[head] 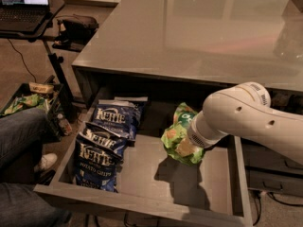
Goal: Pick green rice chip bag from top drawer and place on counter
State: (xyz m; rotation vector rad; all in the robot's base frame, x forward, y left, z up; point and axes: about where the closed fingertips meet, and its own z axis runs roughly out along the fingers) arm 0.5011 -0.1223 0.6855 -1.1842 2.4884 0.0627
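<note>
The green rice chip bag (179, 135) hangs crumpled just above the pale bottom of the open top drawer (142, 174), right of its middle, casting a shadow below. My gripper (187, 145) is at the end of the white arm (241, 117) that reaches in from the right. It is shut on the bag, and the wrist hides only its upper right part. The grey glossy counter (189, 32) lies directly above and behind the drawer.
Several dark blue Kettle chip bags (116, 117) (97, 157) lie in the drawer's left part. A laptop on a black stand (23, 8) is at the far left, with a box of green bags (23, 100) below. A person's jeans leg (19, 131) is at the left edge.
</note>
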